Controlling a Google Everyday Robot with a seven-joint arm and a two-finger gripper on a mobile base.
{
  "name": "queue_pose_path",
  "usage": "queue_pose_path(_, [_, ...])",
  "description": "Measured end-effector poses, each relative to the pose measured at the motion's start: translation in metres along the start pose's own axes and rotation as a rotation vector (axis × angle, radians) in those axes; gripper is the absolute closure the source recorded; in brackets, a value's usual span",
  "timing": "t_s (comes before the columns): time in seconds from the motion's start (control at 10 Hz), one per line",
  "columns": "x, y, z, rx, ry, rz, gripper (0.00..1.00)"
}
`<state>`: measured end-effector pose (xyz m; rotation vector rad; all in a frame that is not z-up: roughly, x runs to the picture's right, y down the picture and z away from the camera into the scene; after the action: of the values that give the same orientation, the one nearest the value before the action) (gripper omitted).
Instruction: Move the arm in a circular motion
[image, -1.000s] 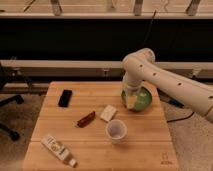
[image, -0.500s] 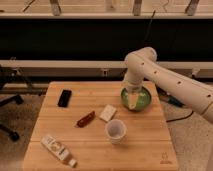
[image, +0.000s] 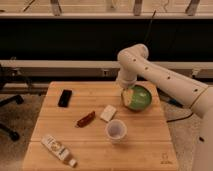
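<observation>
The big white arm (image: 165, 80) of thick rounded segments with small dark dots reaches in from the right edge and bends down at a bulky joint (image: 134, 56). Its pale yellowish tip, the gripper (image: 128, 96), hangs over the left rim of a green bowl (image: 141, 100) at the table's back right.
On the wooden table (image: 95, 150) lie a black phone (image: 65, 97), a red-brown packet (image: 85, 119), a pale square block (image: 108, 113), a white paper cup (image: 116, 130) and a lying bottle (image: 58, 149). A dark counter runs behind.
The arm's lower segment and tip have shifted slightly left and toward the back over the bowl. The table objects have not moved.
</observation>
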<state>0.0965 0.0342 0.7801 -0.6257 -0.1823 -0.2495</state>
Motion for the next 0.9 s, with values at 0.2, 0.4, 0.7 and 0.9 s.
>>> queue_pose_path(0.2, [-0.019, -0.008, 0.003, 0.004, -0.006, -0.009, 0.20])
queue_pose_path(0.4, [-0.033, -0.001, 0.005, 0.005, -0.007, -0.030, 0.20])
queue_pose_path(0.7, [-0.052, 0.001, 0.008, 0.014, -0.018, -0.026, 0.20])
queue_pose_path(0.9, [-0.049, 0.020, 0.006, 0.013, -0.025, -0.016, 0.20])
